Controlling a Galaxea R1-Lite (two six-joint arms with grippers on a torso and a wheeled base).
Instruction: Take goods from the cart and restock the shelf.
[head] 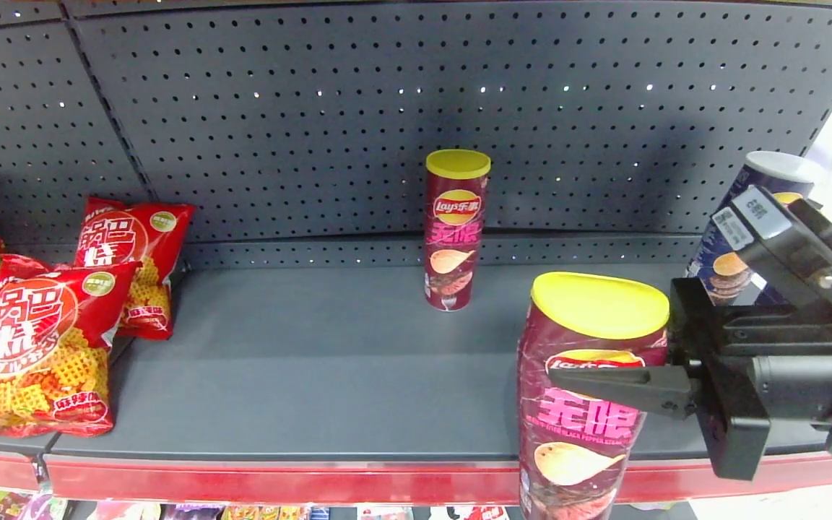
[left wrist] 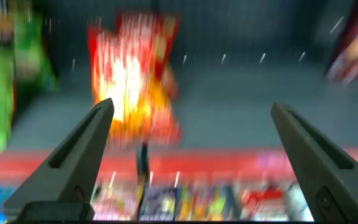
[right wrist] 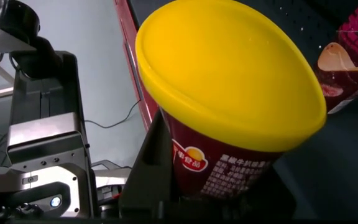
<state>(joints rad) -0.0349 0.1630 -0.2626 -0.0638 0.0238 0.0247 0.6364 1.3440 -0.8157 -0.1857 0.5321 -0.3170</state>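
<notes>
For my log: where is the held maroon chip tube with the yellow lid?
Head view, lower right: the maroon tube is in the right gripper, at the shelf's red front edge.

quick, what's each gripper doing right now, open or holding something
Left gripper: open, holding nothing.
Right gripper: closed on the yellow-lidded chip can.

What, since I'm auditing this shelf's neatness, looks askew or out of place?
On the shelf's left, the front snack bag slumps askew, overlapping the rear bag. The can in the right claw hangs at the shelf's red front edge, not yet set down. Nothing looks spilled.
</notes>
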